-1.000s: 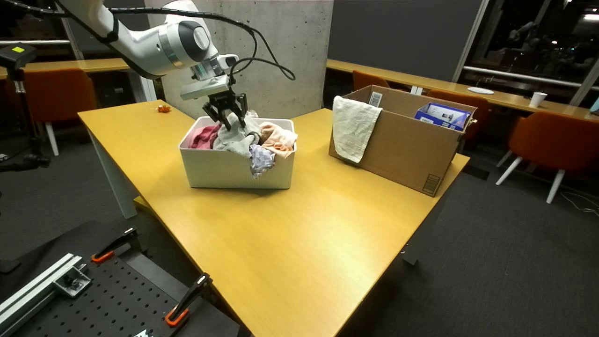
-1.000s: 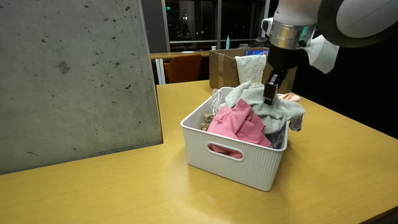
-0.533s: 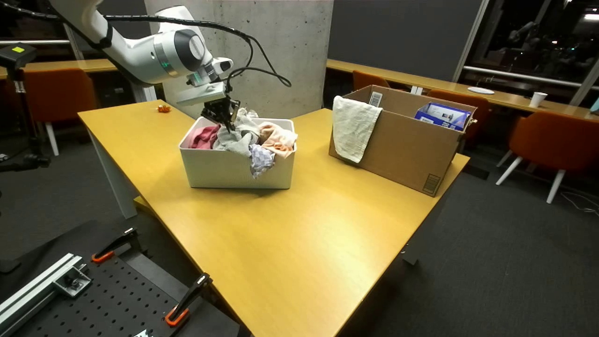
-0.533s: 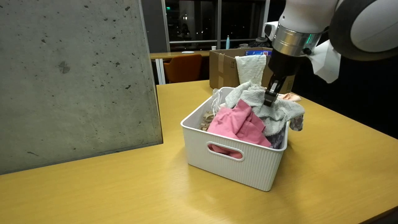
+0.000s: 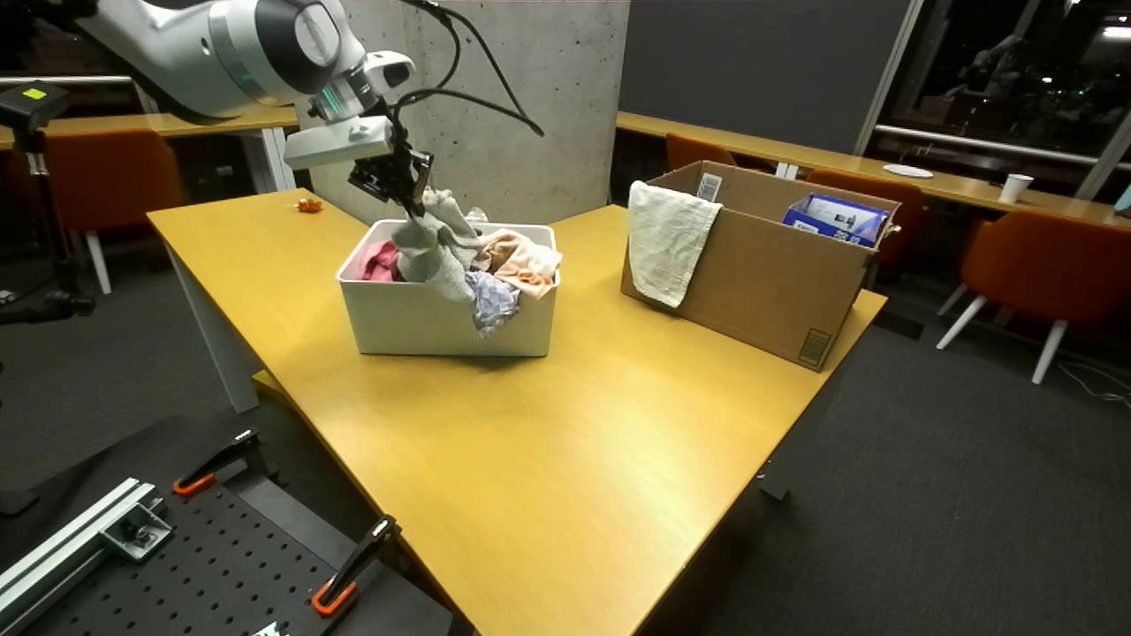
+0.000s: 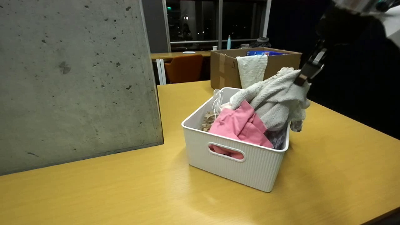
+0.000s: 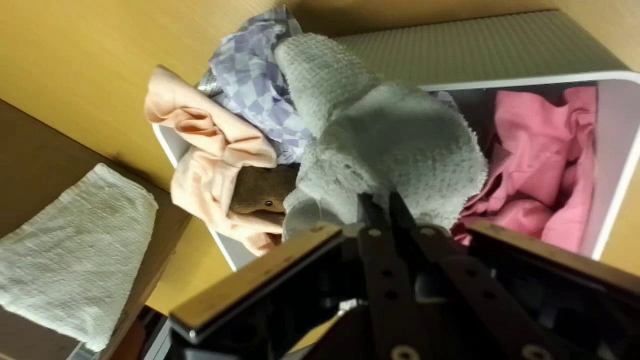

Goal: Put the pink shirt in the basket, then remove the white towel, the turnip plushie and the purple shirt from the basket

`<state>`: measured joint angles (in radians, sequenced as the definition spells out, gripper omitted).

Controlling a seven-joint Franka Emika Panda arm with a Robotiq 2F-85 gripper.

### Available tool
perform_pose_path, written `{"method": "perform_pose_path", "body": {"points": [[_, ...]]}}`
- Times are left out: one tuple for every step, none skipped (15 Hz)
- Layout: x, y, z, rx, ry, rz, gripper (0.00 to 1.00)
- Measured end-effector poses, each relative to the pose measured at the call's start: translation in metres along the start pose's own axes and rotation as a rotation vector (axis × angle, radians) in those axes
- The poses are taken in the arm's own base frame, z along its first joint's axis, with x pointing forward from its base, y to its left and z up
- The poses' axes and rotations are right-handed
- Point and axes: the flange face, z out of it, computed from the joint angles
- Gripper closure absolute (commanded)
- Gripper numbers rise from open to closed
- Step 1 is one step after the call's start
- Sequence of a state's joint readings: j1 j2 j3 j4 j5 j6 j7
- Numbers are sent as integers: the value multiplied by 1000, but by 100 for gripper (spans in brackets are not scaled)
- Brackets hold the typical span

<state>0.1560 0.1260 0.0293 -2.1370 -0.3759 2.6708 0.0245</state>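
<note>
Hazards.
1. Drag — the towel, right of centre in an exterior view, is peaked at the top, its lower folds in the basket. These lie against the purple shirt, checked, hung over the rim at upper left of centre in the wrist view. Cause: cloth clinging to cloth; a lift could bring that shirt out in the same heap.
2. Disturbance — the pink shirt, inside the basket at right of the wrist view; its step looks done. It borders the towel, so a sideways pull could tug it over the rim.
3. Slip. Cause: a small pinch of soft fabric, most of the towel hanging below it; a snag on the rim would make it likelier.
4. Mistaken item: a brown plush, one eye showing, left of centre in the wrist view, partly covered by peach cloth; whether this is the turnip plushie cannot be told.

End effector.
One gripper, lower centre of the wrist view. Fingers nearly together, the gap narrow; an upper fold of the towel pinched between them. In both exterior views the pinch sits above the rim. No contact with other items visible.
</note>
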Motion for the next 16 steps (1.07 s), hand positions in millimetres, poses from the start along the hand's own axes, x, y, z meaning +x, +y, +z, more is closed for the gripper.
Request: {"method": "perform_pose_path", "body": {"points": [[-7,9,-17,-9,14,21,99],[-13,19,-32,-19,28,42,99],[-18,31,-45,-28,41,65,99],[-22,45,-58,-36,54,90,99],[-25,59,-69,-45,66,112,99],[-29,73,-77,-54,76,135,99],[-33,86,-84,-62,84,158,99],[-37,99,-89,-70,90,179,99],[-42,112,-94,-77,95,204,99],[-47,124,-99,-84,101,228,99],[-53,137,-105,-91,107,254,99],[-60,149,-110,-99,111,279,99],[-68,162,-115,-107,114,305,99],[-78,174,-117,-115,112,332,99],[-89,186,-118,-120,107,358,99],[-102,198,-117,-124,97,384,99]]}}
